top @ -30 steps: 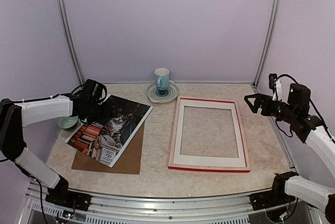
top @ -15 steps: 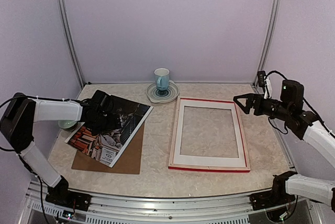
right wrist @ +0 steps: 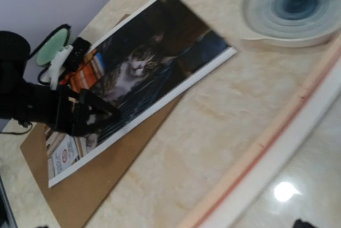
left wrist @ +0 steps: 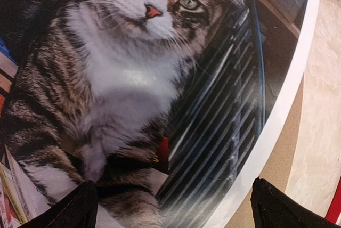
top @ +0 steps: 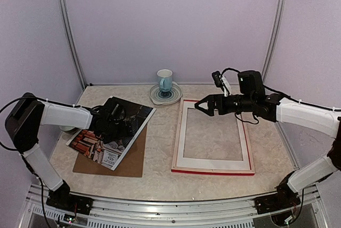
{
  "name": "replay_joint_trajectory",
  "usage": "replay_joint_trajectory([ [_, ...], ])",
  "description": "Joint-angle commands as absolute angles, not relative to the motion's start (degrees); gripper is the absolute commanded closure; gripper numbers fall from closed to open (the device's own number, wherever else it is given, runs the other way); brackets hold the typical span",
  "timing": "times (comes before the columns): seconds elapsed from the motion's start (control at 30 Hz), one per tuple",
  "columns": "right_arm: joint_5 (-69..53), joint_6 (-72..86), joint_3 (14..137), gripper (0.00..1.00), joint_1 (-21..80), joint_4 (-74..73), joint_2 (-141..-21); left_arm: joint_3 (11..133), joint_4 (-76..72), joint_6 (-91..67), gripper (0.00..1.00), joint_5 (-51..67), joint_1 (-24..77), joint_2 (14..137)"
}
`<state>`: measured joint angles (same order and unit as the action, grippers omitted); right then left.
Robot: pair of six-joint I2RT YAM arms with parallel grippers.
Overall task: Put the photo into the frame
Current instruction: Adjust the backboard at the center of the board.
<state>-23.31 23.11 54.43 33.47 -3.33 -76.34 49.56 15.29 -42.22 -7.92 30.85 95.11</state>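
Note:
The photo (top: 106,138) of a tabby cat and books lies face up, askew, on the brown backing board (top: 134,157) at the left. It fills the left wrist view (left wrist: 133,79). My left gripper (top: 128,128) is open and empty, low over the photo near its right edge, one fingertip (left wrist: 80,206) on each side. The frame (top: 213,172) lies flat at the centre right with a white mat (top: 184,137) in it. My right gripper (top: 201,105) is open and empty above the frame's far left corner. The right wrist view shows the photo (right wrist: 160,41) and the frame's edge (right wrist: 277,148).
A blue and white cup (top: 165,81) stands on a saucer (top: 171,99) at the back centre. A green bowl (top: 67,127) sits at the far left, partly behind the left arm. Walls close in the back and both sides.
My left gripper has moved right across the photo. My right arm has swung left from the right wall to over the frame's far left corner.

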Motion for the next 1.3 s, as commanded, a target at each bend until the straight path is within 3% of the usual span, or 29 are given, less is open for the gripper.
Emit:
replay_joint_trajectory([
  [0.0,-21.7,25.4,62.9,0.01,37.1,-3.2,-83.8,48.3,12.4,-44.5,0.01,-5.2,33.5,96.6],
  [0.5,-25.4,31.6,81.0,0.04,39.3,-4.0,-106.2,47.5,7.5,-46.8,0.01,-2.1,37.9,96.7],
  [0.63,-26.2,34.3,87.0,0.09,39.5,-5.0,-112.0,47.5,7.7,-46.8,0.01,-3.7,37.6,93.8],
  [1.27,-27.8,49.7,101.0,0.11,41.3,0.4,-130.4,42.7,11.5,-45.5,0.01,-9.5,32.1,80.9],
])
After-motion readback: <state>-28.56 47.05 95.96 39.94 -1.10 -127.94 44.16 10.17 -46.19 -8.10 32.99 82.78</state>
